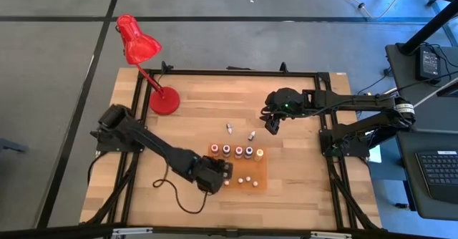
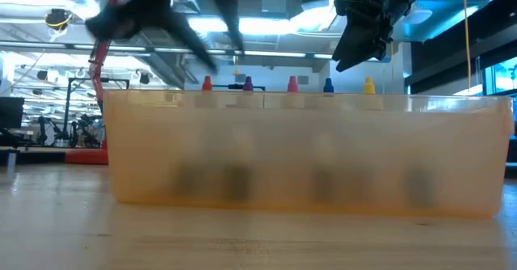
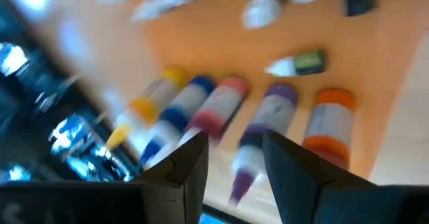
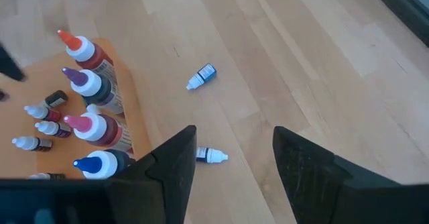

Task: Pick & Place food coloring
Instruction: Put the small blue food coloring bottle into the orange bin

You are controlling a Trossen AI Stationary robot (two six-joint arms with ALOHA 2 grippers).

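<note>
Right, from overhead I have the red desk lamp (image 1: pixel 139 42) at the table's (image 1: pixel 300 189) far-left corner. My left gripper (image 1: pixel 223 173) is moving quickly above the left edge of the orange tray (image 1: pixel 262 173); its wrist camera shows the fingers (image 3: pixel 184 167) parted with nothing between them, looking across the row of tall bottles. That row of food coloring bottles (image 1: pixel 237 152) stands along the tray's far side, caps orange, purple, red, blue and yellow from left to right, with a few small dropper bottles (image 1: pixel 247 179) mostly standing upright on the tray's near half. Two more small droppers (image 1: pixel 230 128) (image 1: pixel 251 135) lie loose on the bare wood just beyond the tray. Further right, my right gripper (image 1: pixel 272 123) hangs above the table beyond those loose droppers, jaws partly open and empty; its wrist view shows both droppers (image 4: pixel 201 76) (image 4: pixel 211 155) on the wood below it.
</note>
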